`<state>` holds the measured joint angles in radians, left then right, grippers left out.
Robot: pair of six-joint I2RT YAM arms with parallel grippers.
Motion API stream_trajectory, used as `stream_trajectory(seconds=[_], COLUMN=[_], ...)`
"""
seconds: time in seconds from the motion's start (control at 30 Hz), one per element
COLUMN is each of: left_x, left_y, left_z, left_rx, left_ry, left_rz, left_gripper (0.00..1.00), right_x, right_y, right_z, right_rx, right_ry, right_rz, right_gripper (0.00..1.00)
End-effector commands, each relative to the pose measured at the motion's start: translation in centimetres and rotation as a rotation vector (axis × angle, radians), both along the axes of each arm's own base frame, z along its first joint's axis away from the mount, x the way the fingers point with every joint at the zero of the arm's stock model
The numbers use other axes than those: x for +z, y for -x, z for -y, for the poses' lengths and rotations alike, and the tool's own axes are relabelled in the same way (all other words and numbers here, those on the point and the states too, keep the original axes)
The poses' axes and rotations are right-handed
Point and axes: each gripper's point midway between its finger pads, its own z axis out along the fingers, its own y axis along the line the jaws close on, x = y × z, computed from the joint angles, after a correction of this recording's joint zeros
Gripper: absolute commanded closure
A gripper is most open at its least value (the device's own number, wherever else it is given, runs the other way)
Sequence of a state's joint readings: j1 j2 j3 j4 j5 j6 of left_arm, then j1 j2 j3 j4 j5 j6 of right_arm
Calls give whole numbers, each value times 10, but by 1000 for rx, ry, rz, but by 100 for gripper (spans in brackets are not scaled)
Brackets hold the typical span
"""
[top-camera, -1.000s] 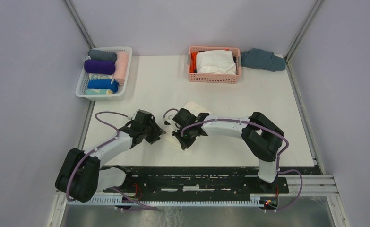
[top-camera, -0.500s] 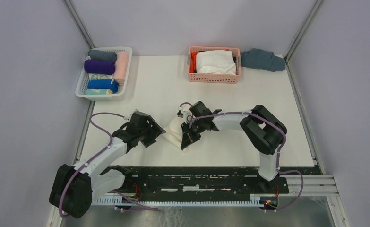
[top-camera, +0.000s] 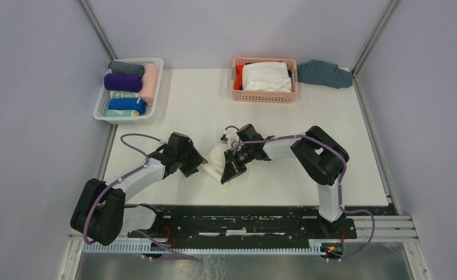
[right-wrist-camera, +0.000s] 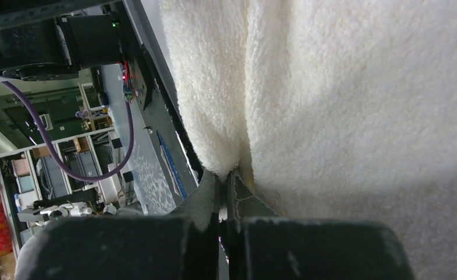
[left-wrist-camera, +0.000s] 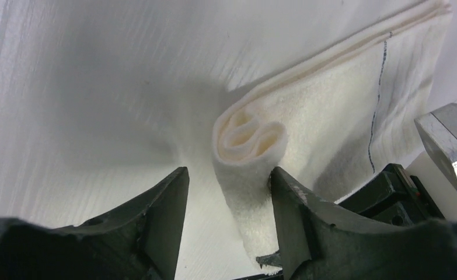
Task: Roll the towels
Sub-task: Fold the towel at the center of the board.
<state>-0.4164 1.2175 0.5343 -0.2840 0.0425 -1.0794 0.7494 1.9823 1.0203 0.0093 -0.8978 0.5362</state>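
One white towel (top-camera: 215, 163) sits with left gripper (left-wrist-camera: 229, 178) spread astride its roll, right gripper (right-wrist-camera: 224, 178) pinching its edge.

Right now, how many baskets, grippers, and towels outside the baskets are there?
Baskets: 2 (white basket, pink basket)
Grippers: 2 (left gripper, right gripper)
Towels outside baskets: 2 (white towel, blue-grey towel)
Total: 6
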Motion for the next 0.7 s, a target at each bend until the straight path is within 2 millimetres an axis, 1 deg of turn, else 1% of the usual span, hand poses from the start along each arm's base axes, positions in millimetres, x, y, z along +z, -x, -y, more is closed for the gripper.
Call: stream_trajectory(seconds=[0.0, 0.13, 0.17, 0.2, 0.27, 0.3, 0.33, 0.4, 0.47, 0.5, 0.57, 0.67], left_x=[7, -1, -1, -1, -1, -1, -1, -1, -2, -2, -3, -3], left_y=[-29, -30, -30, -30, -29, -28, -26, -24, -21, -20, -17, -13], left_z=[-1, 2, 2, 2, 1, 0, 0, -1, 0, 0, 1, 4], left_rx=[10, 1, 1, 0, 3, 3, 3, 6, 12, 15, 21, 32], left_ry=[-44, -44, -44, -45, -51, -57, -61, -63, -57, -53, -42, -21], left_rz=[80, 55, 54, 52, 44, 36, 24, 5, -12, -21, -37, -58], left_gripper=[44, 61, 66, 73, 87, 92, 95, 97, 97, 97, 97, 97], right_x=[11, 11, 11, 12, 13, 15, 17, 26, 37, 41, 50, 60], right_y=[-3, -6, -7, -8, -10, -11, -12, -13, -16, -21, -24, -23], right_z=[-4, 0, 2, 4, 9, 11, 14, 18, 21, 24, 25, 21], right_rx=[18, 13, 9, 6, 4, 2, 1, -2, -11, -30, -53, -71], right_ry=[-54, -13, 2, 21, 71, 100, 134, 202, 271, 322, 380, 424], right_rz=[11, 52, 71, 91, 162, 208, 261, 387, 526, 611, 736, 871], right_gripper=[99, 97, 95, 93, 86, 81, 77, 69, 59, 55, 50, 47])
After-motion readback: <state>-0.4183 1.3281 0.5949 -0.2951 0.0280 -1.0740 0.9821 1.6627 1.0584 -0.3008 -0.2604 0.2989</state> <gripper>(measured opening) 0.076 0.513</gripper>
